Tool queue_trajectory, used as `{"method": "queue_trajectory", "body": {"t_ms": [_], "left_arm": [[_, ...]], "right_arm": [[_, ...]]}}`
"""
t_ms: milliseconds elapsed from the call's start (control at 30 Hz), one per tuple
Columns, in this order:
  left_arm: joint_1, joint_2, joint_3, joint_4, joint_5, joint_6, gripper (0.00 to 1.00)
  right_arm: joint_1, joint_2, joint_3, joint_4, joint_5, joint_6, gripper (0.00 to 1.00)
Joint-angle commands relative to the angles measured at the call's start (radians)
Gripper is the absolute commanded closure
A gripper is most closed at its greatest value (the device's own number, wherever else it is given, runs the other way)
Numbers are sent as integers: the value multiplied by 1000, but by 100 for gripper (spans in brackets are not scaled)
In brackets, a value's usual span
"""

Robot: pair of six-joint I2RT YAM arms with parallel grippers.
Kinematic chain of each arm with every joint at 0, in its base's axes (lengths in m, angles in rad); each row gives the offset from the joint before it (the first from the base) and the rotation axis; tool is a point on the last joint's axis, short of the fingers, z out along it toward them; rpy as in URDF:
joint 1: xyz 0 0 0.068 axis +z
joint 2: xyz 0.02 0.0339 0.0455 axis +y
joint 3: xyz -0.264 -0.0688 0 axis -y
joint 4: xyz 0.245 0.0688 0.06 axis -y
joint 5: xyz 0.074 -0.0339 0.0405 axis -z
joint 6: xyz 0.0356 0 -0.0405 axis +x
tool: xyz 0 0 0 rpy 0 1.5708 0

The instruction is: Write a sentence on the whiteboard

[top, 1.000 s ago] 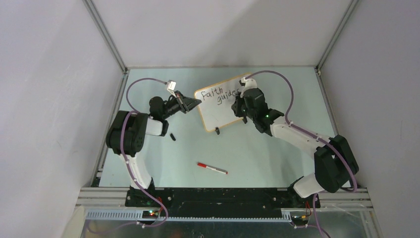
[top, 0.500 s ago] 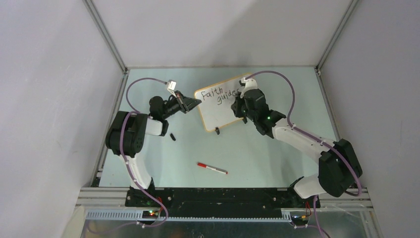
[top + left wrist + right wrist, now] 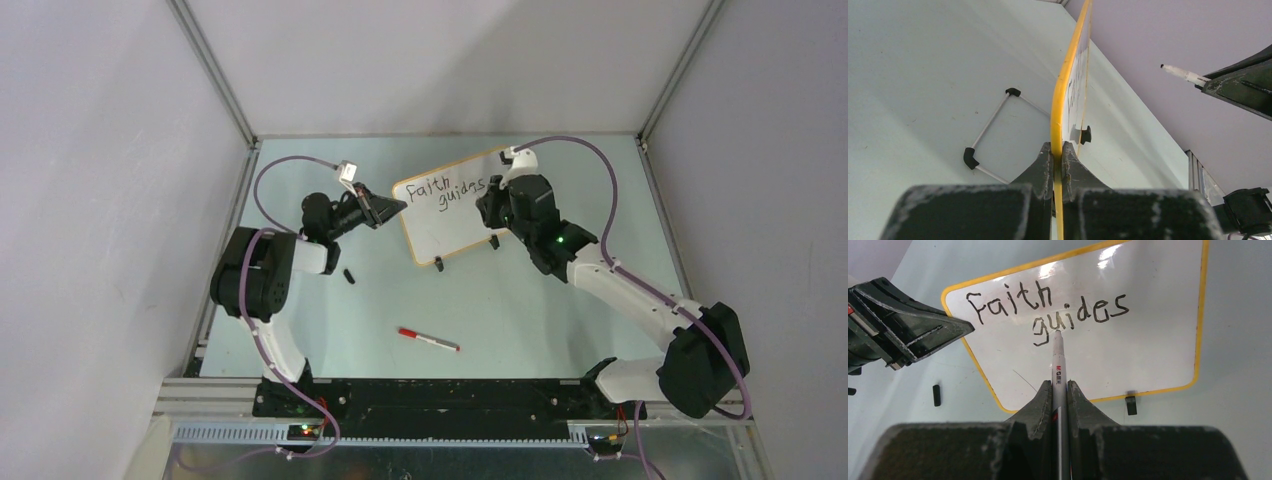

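The whiteboard (image 3: 452, 232) stands tilted at the middle back, with an orange frame. The sentence (image 3: 445, 192) on it reads "faith guides" in two black lines (image 3: 1048, 310). My left gripper (image 3: 390, 208) is shut on the board's left edge; in the left wrist view (image 3: 1058, 150) the jaws pinch the orange frame (image 3: 1060, 100). My right gripper (image 3: 493, 213) is shut on a white marker (image 3: 1058, 360), at the board's right side. The marker's tip (image 3: 1164, 66) is off the board's face, in front of "guides". The lower half of the board (image 3: 1128, 355) is blank.
A red-capped marker (image 3: 428, 340) lies on the table in front. A small black cap (image 3: 349, 276) lies near the left arm, also in the right wrist view (image 3: 936, 395). Black clip feet (image 3: 438, 263) (image 3: 1131, 404) hold the board's lower edge. A wire stand (image 3: 990, 132) is behind it.
My right gripper has moved right and back from the board with the marker, uncovering the end of "guides". The left gripper and board have not moved.
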Motion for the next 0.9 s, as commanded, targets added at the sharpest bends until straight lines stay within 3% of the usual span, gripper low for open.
{"method": "queue_trajectory", "body": {"t_ms": [0,200,533,867], "left_arm": [[1,-35,-18,-35,-69,105,100],[0,-38,-19,-41,-72,116,100],[-35,-59,18,-174,-114,208,100],[-44,-56,42,-204,-107,223,100]], "right_arm": [[-4,-30,49,36,54,-23,100],[-60,-2,49,39,-7,-4,100],[-51,94,-12,125,-127,-15,100],[-10,156,-11,130,-115,-10,100]]}}
